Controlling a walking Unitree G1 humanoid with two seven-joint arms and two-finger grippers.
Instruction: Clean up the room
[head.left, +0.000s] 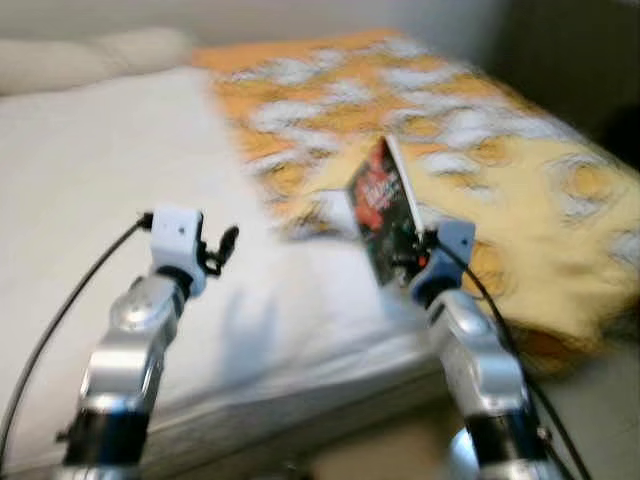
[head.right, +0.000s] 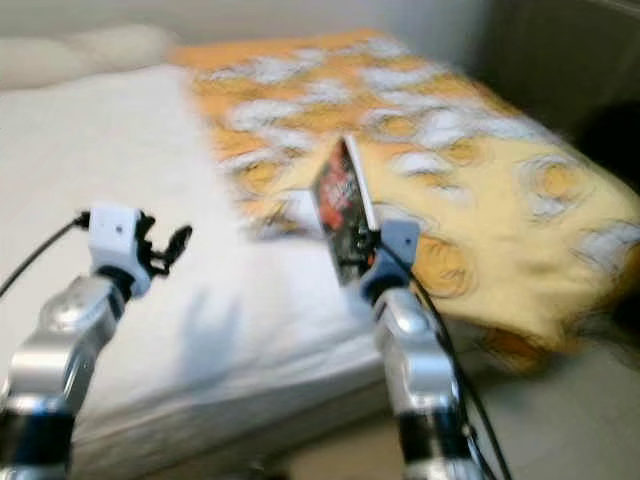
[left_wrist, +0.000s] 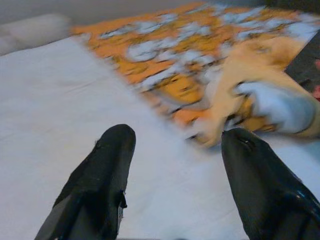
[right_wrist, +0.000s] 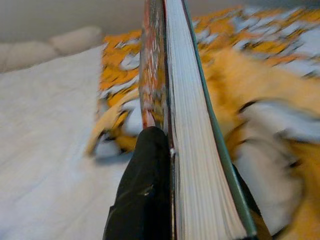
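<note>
On my left, the left gripper (head.left: 222, 248) hovers over the white sheet (head.left: 90, 200) with its fingers apart and empty. On my right, the right gripper (head.left: 408, 255) is clamped on a book (head.left: 380, 205), held on edge above the mattress edge. I judge tidying barely underway: the book needs a home, and the orange-and-white blanket (head.left: 480, 130) lies rumpled on the bed.

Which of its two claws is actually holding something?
The right gripper: its black fingers are clamped on a book held upright over the bed. The left gripper is open and empty.
</note>
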